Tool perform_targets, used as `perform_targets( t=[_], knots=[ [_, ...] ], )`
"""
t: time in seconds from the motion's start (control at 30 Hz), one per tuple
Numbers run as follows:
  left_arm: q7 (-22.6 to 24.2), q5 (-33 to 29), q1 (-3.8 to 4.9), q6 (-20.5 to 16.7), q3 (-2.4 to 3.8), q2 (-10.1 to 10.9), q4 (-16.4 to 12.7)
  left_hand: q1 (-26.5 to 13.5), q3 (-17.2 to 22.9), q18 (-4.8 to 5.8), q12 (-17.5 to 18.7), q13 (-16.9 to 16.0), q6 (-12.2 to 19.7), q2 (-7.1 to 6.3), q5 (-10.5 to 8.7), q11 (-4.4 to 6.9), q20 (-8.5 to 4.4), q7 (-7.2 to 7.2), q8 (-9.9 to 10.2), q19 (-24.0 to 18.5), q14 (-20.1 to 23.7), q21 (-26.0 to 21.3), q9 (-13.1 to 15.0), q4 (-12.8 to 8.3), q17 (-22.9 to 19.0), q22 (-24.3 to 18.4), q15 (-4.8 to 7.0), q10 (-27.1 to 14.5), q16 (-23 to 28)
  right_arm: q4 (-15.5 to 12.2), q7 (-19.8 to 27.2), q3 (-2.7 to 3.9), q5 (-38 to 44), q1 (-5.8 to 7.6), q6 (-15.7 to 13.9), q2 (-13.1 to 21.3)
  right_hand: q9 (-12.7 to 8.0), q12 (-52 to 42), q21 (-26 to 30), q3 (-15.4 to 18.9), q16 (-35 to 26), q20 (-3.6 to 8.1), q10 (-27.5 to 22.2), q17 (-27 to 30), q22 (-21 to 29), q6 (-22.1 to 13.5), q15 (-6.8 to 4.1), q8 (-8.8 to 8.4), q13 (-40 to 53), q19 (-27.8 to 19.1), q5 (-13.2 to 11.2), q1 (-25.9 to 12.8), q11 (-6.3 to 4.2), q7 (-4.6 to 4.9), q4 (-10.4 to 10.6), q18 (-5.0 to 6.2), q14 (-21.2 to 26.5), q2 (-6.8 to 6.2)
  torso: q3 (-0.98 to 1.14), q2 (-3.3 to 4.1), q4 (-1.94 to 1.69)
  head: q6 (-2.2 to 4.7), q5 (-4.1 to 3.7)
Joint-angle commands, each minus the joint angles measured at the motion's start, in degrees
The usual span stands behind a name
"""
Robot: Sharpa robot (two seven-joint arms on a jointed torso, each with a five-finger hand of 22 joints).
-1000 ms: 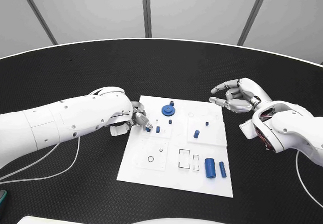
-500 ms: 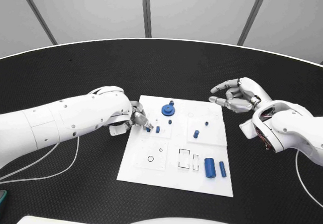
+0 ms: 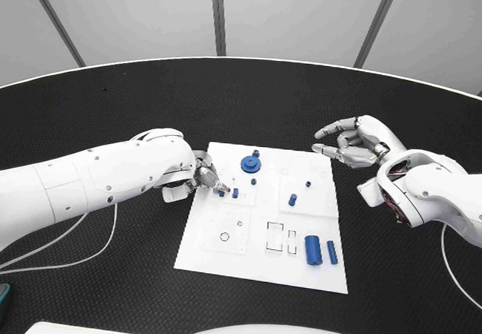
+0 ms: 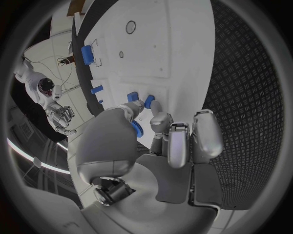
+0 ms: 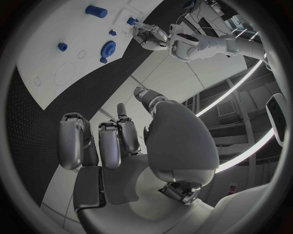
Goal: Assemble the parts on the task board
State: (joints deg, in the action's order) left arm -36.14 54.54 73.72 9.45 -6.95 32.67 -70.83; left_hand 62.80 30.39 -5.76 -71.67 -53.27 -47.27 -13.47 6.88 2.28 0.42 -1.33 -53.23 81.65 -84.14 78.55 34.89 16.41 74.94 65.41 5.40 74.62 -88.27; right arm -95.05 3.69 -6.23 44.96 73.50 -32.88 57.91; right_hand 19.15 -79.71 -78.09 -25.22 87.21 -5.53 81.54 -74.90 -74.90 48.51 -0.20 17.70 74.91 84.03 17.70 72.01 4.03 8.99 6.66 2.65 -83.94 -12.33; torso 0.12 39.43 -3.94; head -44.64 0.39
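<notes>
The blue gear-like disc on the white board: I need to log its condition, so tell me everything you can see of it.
The blue gear-like disc is a round, matte, plastic-looking piece with a raised hub at its centre. It lies flat near the far edge of the white task board, left of the board's middle. A small blue peg stands just beyond it. Neither hand touches it; the left hand is nearer.

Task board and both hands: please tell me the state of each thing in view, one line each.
Task board: flat on the table.
Left hand: at the board's left edge, above a small blue part, holding nothing.
Right hand: off the board's far right corner, fingers curled, holding nothing.
Blue gear: on the board.
Blue cylinder: lying flat.
</notes>
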Motion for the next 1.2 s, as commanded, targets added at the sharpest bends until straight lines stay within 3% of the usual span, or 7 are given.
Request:
perform_targets(
  t=[0.03,0.67,0.83,0.9,1.0,1.1,1.2],
  knots=[
    [0.09,-0.17,0.00,-0.34,0.00,0.11,-0.07,-0.65,-1.91,1.06,-0.19,-0.06,-0.04,-0.15,-0.33,-0.02,-0.04,-0.44,0.27,0.31,-4.83,0.39,-0.11,0.26,10.82,0.06,0.25,-0.06,-0.31,0.04,0.02,0.00,0.00,0.00,-0.03,-0.02,-0.08,-0.08,0.38,0.04,-0.15,0.48,-0.09,-9.26,-2.84,-0.25,-0.40,0.20,4.87,1.11,0.32,-0.21,-0.12,-0.04,0.42,0.63,-4.62,-0.20,0.01,0.00,-0.03,0.02,-0.01],
    [1.35,-3.28,0.09,-4.98,0.13,2.66,-2.30,-4.12,-9.88,0.89,0.47,1.23,0.36,2.30,-0.19,-0.10,-0.05,-0.49,0.44,0.01,-4.62,-0.08,-0.20,0.43,9.98,-0.75,0.17,-0.82,-0.02,0.63,0.20,0.00,0.00,-0.01,-0.03,-0.28,-0.11,0.03,0.42,0.13,-0.16,0.48,-0.18,-9.27,-2.81,-0.32,-0.39,0.22,4.76,1.11,0.31,-0.36,-0.11,-0.03,0.54,0.63,-4.62,-0.27,-0.03,-0.06,-0.04,0.30,-0.16],
    [4.85,-5.65,0.50,-8.02,0.23,3.37,-3.06,-4.06,-11.26,0.21,3.71,6.70,2.21,3.92,0.08,-0.66,0.07,-1.13,1.03,-1.56,-3.84,-2.20,-0.34,0.40,7.16,-4.57,-0.26,-4.33,1.09,0.77,0.23,0.00,0.00,-0.01,-0.01,-0.34,-0.11,0.03,0.42,0.13,-0.16,0.48,-0.18,-9.27,-2.81,-0.32,-0.39,0.22,4.76,1.11,0.31,-0.36,-0.11,-0.03,0.54,0.63,-4.62,-0.27,0.05,-0.10,-0.02,0.50,-0.25],
    [8.28,-7.84,0.64,-9.76,0.25,3.39,-3.23,-2.07,-11.42,-1.41,10.83,17.85,5.41,4.15,0.25,-1.93,0.66,-2.62,2.22,-5.73,-1.74,-7.75,-0.72,0.36,0.94,-14.05,-1.46,-12.08,3.92,0.84,0.26,0.00,0.00,-0.01,-0.01,-0.37,-0.11,0.03,0.42,0.13,-0.16,0.48,-0.18,-9.27,-2.81,-0.32,-0.39,0.22,4.76,1.11,0.31,-0.36,-0.11,-0.03,0.54,0.63,-4.62,-0.27,0.07,-0.07,-0.01,0.68,-0.31],
    [15.11,-10.30,0.76,-12.34,0.26,2.97,-3.27,5.83,-9.56,-4.44,13.74,21.06,12.11,3.42,0.43,-5.12,3.07,-5.94,4.83,-15.56,6.74,-21.25,-2.65,-0.50,-16.20,-33.56,-4.14,-20.03,12.85,0.92,0.27,0.00,0.00,-0.01,0.01,-0.43,-0.11,0.03,0.42,0.13,-0.16,0.48,-0.18,-9.27,-2.81,-0.32,-0.39,0.22,4.76,1.11,0.31,-0.36,-0.11,-0.03,0.54,0.63,-4.62,-0.27,0.03,0.06,0.03,1.14,-0.60],
    [22.89,-10.58,0.80,-14.78,0.25,2.04,-3.16,14.00,-4.76,-4.63,17.90,24.71,15.34,2.13,0.34,-7.90,5.66,-8.96,8.69,-18.61,16.63,-26.49,-6.80,-2.15,-29.91,-36.92,-6.76,-27.11,20.65,0.95,0.28,-0.01,0.00,-0.01,0.02,-0.49,-0.13,0.12,0.50,0.17,-0.22,0.48,-0.26,-9.15,-2.74,-0.36,-0.39,0.24,4.67,1.08,0.33,-0.45,-0.11,-0.03,0.62,0.65,-4.59,-0.27,0.03,0.15,0.05,1.54,-1.03],
    [28.84,-7.70,0.75,-17.14,0.23,1.04,-3.05,19.78,0.66,-4.79,21.86,28.17,14.94,1.01,0.45,-8.57,6.18,-9.51,11.19,-18.73,18.86,-27.20,-9.77,-5.74,-32.30,-37.36,-7.28,-30.26,21.18,0.93,0.28,-0.01,0.00,-0.01,0.03,-0.51,-0.13,0.12,0.50,0.17,-0.22,0.48,-0.26,-9.15,-2.74,-0.36,-0.39,0.24,4.67,1.08,0.33,-0.45,-0.11,-0.03,0.62,0.65,-4.59,-0.27,0.02,0.22,0.06,1.91,-1.42]
  ],
)
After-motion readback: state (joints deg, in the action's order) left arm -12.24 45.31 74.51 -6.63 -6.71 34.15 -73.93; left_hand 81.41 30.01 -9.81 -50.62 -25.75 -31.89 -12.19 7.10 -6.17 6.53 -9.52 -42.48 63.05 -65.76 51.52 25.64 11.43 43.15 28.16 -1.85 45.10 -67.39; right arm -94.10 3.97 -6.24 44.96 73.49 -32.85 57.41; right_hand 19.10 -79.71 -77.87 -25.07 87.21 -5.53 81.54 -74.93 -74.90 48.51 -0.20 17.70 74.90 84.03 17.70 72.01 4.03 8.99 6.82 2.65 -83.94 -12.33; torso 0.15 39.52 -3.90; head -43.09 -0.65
